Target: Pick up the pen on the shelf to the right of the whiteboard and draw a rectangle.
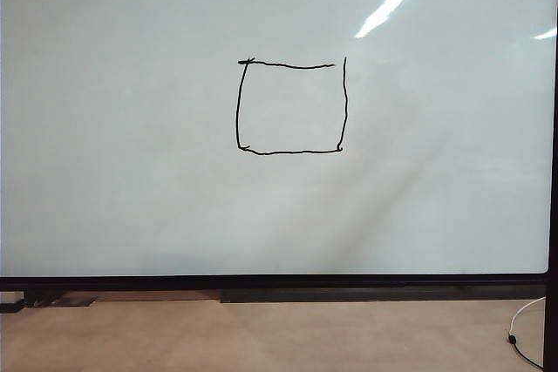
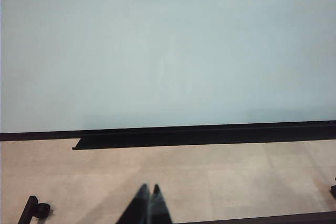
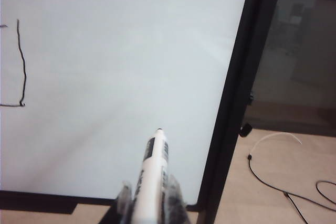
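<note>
The whiteboard [image 1: 131,172] fills the exterior view, with the rectangle [image 1: 291,107] drawn in thin black line near its middle, a small gap at its upper right corner. Neither arm shows in that view. In the right wrist view my right gripper [image 3: 149,190] is shut on the pen [image 3: 153,166], a white barrel with black print, its black tip pointing at the whiteboard [image 3: 121,66] and held back from it. The rectangle's right side [image 3: 22,61] shows at the edge of that view. My left gripper [image 2: 149,188] is shut and empty, low before the whiteboard's bottom frame [image 2: 210,132].
A black tray ledge [image 1: 366,295] runs under the board. The board's black side post [image 3: 239,93] stands close beside the pen. A black-and-white cable [image 3: 283,182] lies on the beige floor past the post. A small black caster [image 2: 38,211] sits on the floor near the left gripper.
</note>
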Robot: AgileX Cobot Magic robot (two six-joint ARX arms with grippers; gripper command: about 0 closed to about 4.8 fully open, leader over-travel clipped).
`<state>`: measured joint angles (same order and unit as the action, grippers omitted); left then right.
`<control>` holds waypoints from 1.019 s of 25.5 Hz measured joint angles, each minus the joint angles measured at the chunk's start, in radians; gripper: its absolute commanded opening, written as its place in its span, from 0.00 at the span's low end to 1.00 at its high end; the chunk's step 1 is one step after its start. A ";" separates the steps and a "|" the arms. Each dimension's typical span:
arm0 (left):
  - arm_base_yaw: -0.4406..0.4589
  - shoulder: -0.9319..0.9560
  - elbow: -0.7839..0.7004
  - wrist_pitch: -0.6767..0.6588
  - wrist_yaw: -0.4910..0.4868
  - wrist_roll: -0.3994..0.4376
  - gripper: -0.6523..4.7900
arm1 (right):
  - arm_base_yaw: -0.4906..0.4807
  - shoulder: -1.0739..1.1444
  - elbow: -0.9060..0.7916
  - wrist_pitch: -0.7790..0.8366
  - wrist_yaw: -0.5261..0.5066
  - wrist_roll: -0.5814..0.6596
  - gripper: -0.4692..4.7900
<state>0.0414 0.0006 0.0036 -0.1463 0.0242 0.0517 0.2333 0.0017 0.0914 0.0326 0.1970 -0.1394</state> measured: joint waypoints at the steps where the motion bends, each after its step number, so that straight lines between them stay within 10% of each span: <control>1: 0.000 0.000 0.000 0.000 0.000 0.000 0.11 | 0.000 0.000 -0.004 0.011 -0.004 0.001 0.07; 26: 0.000 0.000 0.000 0.000 0.000 0.000 0.11 | -0.299 0.000 -0.082 0.028 -0.240 0.052 0.07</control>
<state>0.0414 0.0006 0.0036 -0.1463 0.0242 0.0517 -0.0654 0.0013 0.0090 0.0608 -0.0425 -0.0872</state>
